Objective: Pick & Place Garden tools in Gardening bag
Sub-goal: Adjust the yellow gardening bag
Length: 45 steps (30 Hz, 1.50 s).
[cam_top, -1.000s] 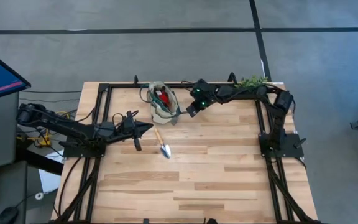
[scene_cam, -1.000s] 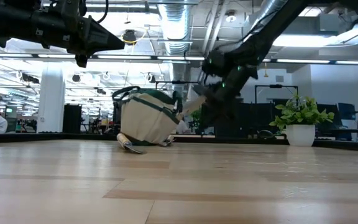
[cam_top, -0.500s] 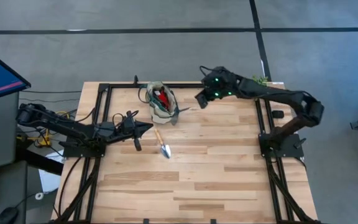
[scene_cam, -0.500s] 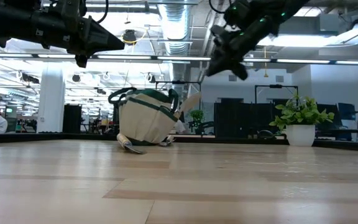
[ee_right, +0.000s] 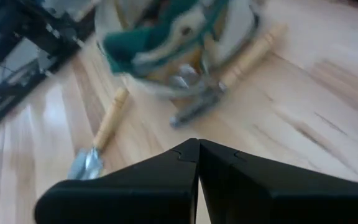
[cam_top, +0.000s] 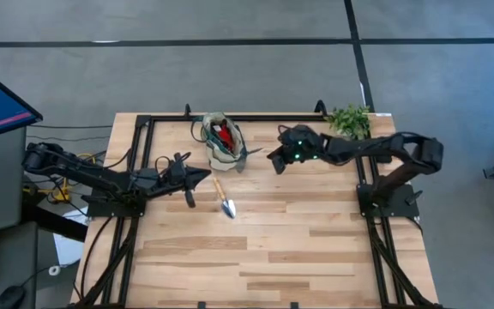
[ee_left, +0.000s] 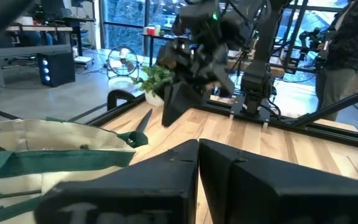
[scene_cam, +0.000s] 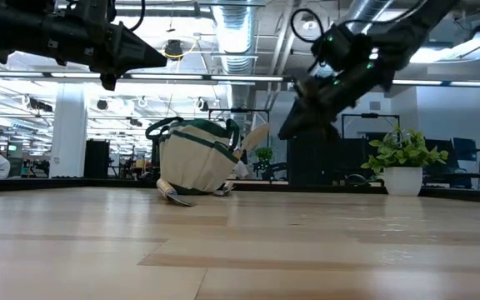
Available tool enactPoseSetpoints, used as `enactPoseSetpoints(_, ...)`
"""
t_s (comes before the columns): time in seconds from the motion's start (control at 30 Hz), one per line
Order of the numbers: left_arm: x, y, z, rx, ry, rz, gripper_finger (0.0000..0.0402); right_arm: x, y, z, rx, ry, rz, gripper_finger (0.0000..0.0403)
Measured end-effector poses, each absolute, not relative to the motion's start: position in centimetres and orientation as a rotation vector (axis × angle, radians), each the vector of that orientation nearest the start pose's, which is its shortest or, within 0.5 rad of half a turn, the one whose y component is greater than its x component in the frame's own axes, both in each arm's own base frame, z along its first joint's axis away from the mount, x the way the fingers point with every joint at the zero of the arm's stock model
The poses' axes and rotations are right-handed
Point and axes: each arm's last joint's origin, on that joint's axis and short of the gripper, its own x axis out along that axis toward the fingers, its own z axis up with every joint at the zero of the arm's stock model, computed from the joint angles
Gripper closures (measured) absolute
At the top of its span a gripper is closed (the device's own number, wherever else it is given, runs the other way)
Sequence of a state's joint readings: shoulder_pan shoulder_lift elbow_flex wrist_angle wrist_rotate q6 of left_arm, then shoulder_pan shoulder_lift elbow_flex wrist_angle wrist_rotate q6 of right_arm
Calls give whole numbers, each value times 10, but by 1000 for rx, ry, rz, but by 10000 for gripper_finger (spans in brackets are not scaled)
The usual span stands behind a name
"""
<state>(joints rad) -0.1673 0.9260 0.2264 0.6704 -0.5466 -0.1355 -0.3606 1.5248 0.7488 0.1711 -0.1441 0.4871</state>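
Observation:
The beige gardening bag [cam_top: 221, 142] with green trim stands at the table's far side, with a red piece [cam_top: 224, 133] inside it. A wooden-handled trowel [cam_top: 224, 198] lies flat on the table just near of the bag. A second wooden-handled tool [ee_right: 241, 62] lies by the bag's right side, and its handle [scene_cam: 255, 137] leans against the bag. My right gripper [cam_top: 274, 160] is shut and empty, above the table to the right of the bag. My left gripper [cam_top: 204, 176] is shut and empty, raised left of the trowel.
A potted leafy plant [cam_top: 348, 120] stands at the far right corner, behind my right arm. A black frame rail [cam_top: 256, 117] runs along the far edge behind the bag. Bare wooden table [cam_top: 298, 240] spreads over the near half.
My right gripper has drawn away from the bag's right side, risen high, then come partway down toward the near edge, still right of the bag. The wooden-handled tool stays leaning against the bag. My left arm has kept still.

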Motion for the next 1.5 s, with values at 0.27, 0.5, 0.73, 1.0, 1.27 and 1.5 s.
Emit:
enactPoseSetpoints(0.27,180,-14,200,-123,-1,410,401,326,-105,158,589,528,-398,403)
enactPoseSetpoints(0.5,179,-14,201,-123,-5,414,401,351,-115,154,536,513,-466,403)
enactPoseSetpoints(0.73,179,-14,201,-121,-5,418,401,381,-124,148,523,511,-428,403)
enactPoseSetpoints(1.0,179,-14,201,-119,-4,418,401,402,-132,146,491,499,-402,403)
enactPoseSetpoints(1.27,179,-14,201,-117,-4,418,401,413,-147,171,462,430,-346,403)
enactPoseSetpoints(1.5,179,-14,200,-117,-4,418,401,412,-158,177,467,410,-342,403)
